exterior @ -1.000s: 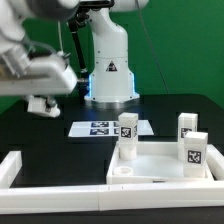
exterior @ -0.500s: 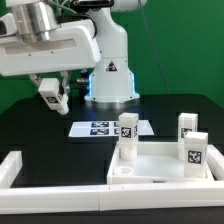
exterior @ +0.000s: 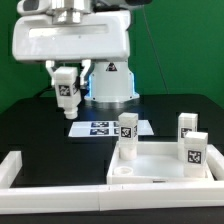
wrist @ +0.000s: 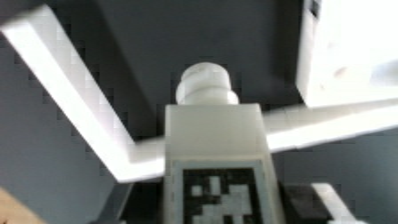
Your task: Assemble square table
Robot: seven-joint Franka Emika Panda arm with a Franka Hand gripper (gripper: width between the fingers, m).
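Note:
The white square tabletop lies at the front on the exterior view's right, rim up. Three white tagged legs stand upright on it: one at its back left, two on the right. My gripper hangs in the air at the exterior view's left, above the black table, shut on the fourth leg. In the wrist view this leg runs out from between my gripper's fingers, tag facing the camera. A white edge, probably the tabletop, shows beyond it.
The marker board lies flat behind the tabletop, before the robot base. White barrier strips run along the front and the front left; both show in the wrist view.
My arm has swung from the exterior view's far left toward the middle, carrying the leg. The tabletop and the three standing legs have not moved.

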